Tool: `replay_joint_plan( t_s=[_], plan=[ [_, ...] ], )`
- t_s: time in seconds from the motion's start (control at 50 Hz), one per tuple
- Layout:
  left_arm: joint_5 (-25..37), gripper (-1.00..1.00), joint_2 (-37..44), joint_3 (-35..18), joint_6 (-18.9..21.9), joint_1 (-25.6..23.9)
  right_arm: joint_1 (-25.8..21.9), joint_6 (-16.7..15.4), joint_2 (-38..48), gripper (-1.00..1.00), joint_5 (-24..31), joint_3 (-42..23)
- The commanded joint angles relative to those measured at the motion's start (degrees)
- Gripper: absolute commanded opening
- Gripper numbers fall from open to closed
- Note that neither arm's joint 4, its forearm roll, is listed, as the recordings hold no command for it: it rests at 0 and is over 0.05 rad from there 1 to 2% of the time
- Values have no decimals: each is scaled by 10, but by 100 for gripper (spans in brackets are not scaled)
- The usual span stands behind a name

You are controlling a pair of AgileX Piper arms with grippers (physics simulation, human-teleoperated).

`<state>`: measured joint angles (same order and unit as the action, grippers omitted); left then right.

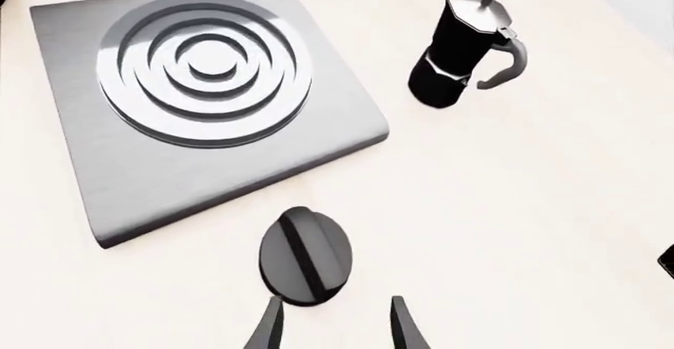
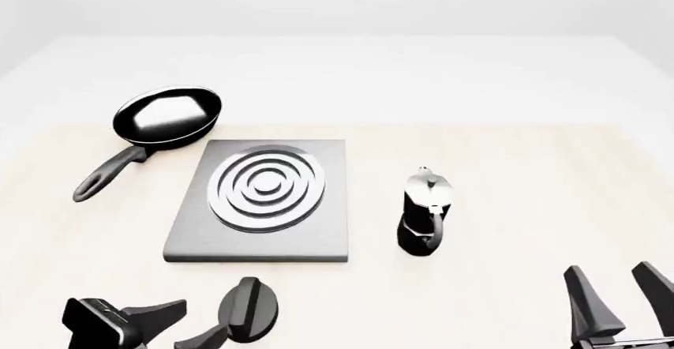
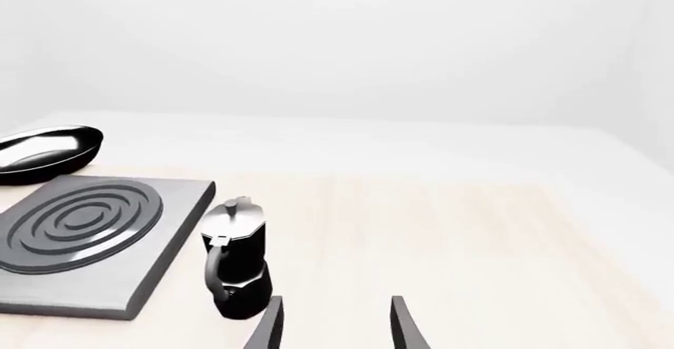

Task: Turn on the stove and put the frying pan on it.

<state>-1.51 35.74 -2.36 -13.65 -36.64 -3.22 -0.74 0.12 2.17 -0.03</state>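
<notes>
Stove (image 2: 263, 203): mid-table, burner bare. Frying pan (image 2: 169, 116): beyond the stove's far left corner, off the slab, handle toward the near left; not yet placed. Black oval knob (image 2: 249, 309): just before the stove's near edge, apparently unturned. Left gripper (image 2: 185, 325): fingers apart, tips beside the knob, clasping nothing. Right gripper (image 2: 611, 294): fingers apart, idle at near right. Moka pot (image 2: 424, 211): right of the stove. Both steps judged outstanding.

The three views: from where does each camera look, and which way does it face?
Front: above and behind the arms, looking forward and down at stove, frying pan; both grippers show, left, right.
Left wrist: behind its open fingers, facing knob.
Right wrist: low, behind its open fingers, facing moka pot.
All share stove and moka pot.
</notes>
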Motion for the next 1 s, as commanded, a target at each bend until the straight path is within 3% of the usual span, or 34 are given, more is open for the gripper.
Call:
replay_joint_plan(
  t_s=[0.02,0.2,0.24,0.36,0.38,0.4,0.56,0.62,1.0],
  plan=[
    [-158,100,157,20,-2,-10,3,4,1,100,0,0],
    [-269,100,280,21,6,-11,3,3,1,100,1,0],
    [-328,100,340,23,8,-10,4,4,1,100,0,0],
    [-382,100,400,23,8,-8,7,4,1,100,0,0],
    [-434,100,459,23,10,-9,8,5,2,100,0,0],
    [-446,100,471,23,11,-8,8,5,2,100,1,0],
    [-472,100,500,22,4,-16,10,6,2,100,1,0],
    [-511,100,541,21,5,-20,12,6,2,100,2,0],
    [-501,100,525,18,-5,-56,19,7,0,100,3,0]
  ],
)
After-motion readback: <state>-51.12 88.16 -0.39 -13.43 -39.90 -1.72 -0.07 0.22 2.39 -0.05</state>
